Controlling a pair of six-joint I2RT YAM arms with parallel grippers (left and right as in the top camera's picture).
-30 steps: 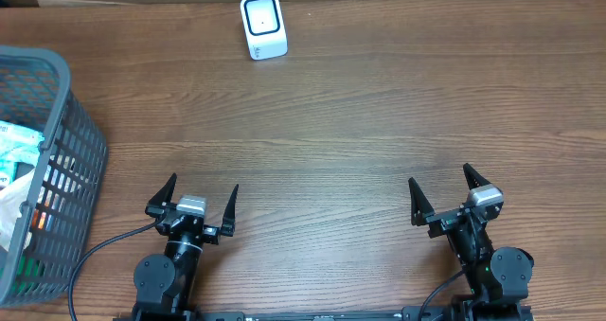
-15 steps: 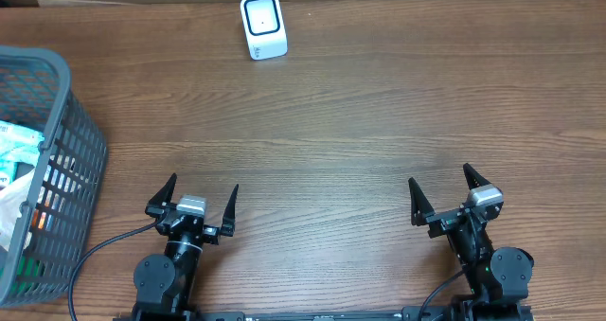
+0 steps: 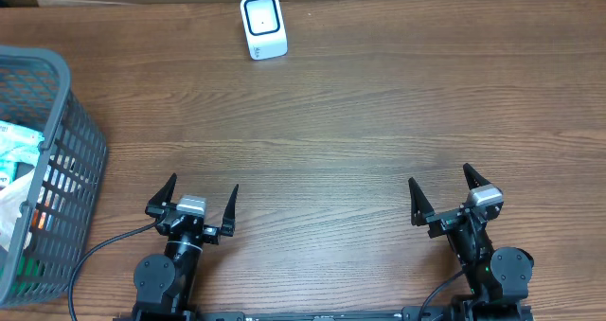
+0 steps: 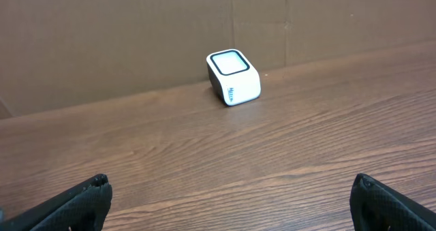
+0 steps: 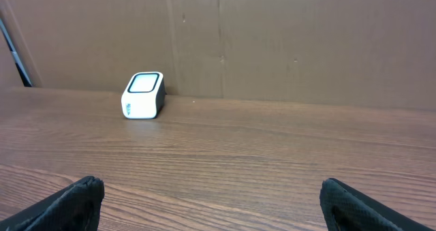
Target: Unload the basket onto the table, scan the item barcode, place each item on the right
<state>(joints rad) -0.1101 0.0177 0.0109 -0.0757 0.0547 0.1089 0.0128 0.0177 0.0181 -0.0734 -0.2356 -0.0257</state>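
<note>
Left end effector (image 3: pixel 203 184) and right end effector (image 3: pixel 439 175) are held wide open, empty, over the counter's (image 3: pixel 360 122) near edge. A scanner (image 3: pixel 263 26) is set at the far edge; packets (image 3: pixel 13 139) are piled in the basket (image 3: pixel 59 75), far left.

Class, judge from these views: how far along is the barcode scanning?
Done: nothing, the items lie in the basket. In hand: nothing, the left tool and right tool stand open and empty. Left: take an item from the basket and show its barcode to the scanner.
</note>
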